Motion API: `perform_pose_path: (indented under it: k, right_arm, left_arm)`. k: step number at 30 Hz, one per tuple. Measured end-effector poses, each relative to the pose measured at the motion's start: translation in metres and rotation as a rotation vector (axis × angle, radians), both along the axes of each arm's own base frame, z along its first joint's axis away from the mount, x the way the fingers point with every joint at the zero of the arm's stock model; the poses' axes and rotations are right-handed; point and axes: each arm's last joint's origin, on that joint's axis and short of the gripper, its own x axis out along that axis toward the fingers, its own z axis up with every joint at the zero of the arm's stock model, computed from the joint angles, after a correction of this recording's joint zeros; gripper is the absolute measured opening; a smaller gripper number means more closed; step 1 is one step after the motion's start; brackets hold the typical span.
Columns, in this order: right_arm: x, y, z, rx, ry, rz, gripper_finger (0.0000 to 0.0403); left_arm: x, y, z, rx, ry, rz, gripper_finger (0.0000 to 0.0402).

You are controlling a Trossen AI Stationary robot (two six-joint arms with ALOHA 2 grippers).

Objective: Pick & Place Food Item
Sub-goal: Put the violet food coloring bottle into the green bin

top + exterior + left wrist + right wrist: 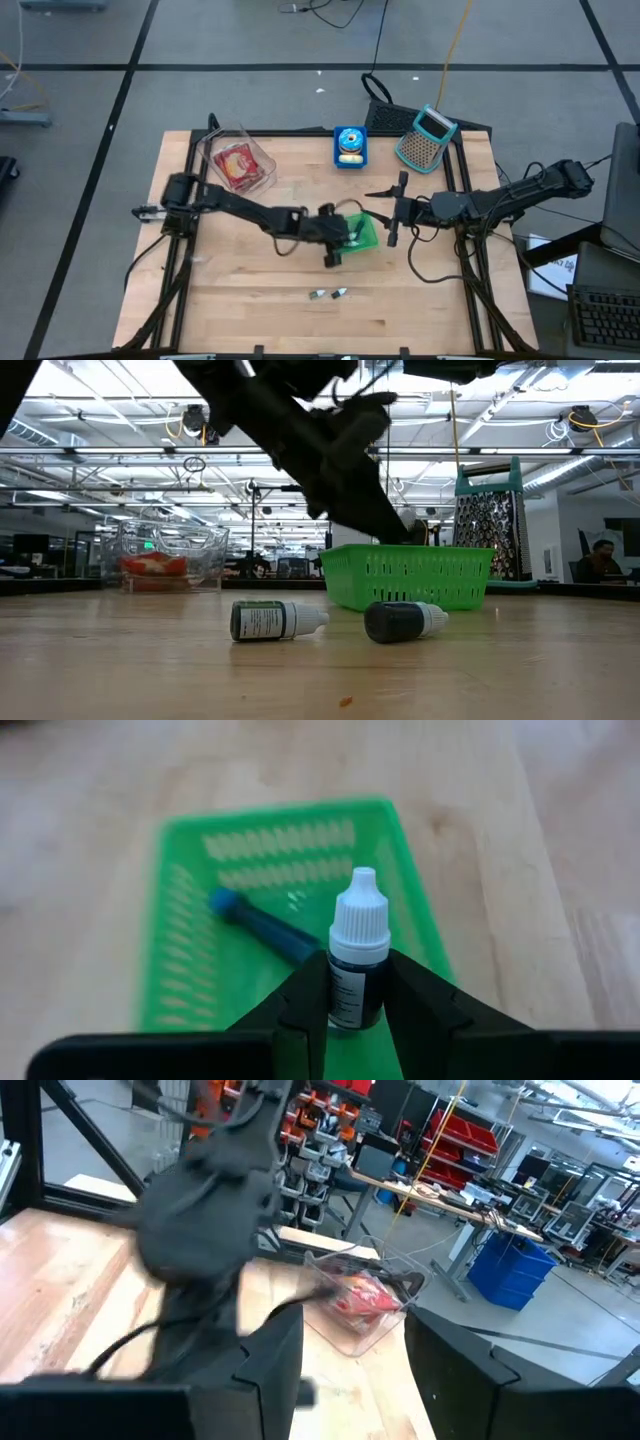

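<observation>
Left wrist view: my left gripper (357, 1005) clamps a small white-capped bottle (358, 955) upright over the green basket (180, 970), where a blue tube (262, 926) lies. My right gripper (352, 1345) waits beside the basket, fingers apart.

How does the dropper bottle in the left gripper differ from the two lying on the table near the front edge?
The held bottle stands upright with its white cap up; the table bottles lie on their sides. The held one is clamped by the left gripper above the green basket; the table pair rest free on the wood outside it. All three are small dark bottles with white tips.
</observation>
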Motion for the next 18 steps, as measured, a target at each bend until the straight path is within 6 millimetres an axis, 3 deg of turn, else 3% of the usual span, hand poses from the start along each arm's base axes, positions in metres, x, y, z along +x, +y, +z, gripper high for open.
perform_pose_path:
  k: [6, 15, 18]
  right_arm:
    - [0.0, 0.0, -0.001, 0.0, 0.008, 0.001, 0.0164]
    - [0.0, 0.0, -0.002, -0.002, 0.017, 0.0, 0.0164]
    - [0.0, 0.0, -0.002, -0.003, 0.018, 0.0, 0.0164]
  left_arm:
    - [0.019, -0.014, -0.014, 0.029, 0.017, -0.032, 0.0085]
    - [0.019, -0.006, -0.007, 0.033, -0.001, -0.017, 0.0086]
    - [0.017, -0.005, -0.009, 0.003, 0.027, 0.017, 0.0104]
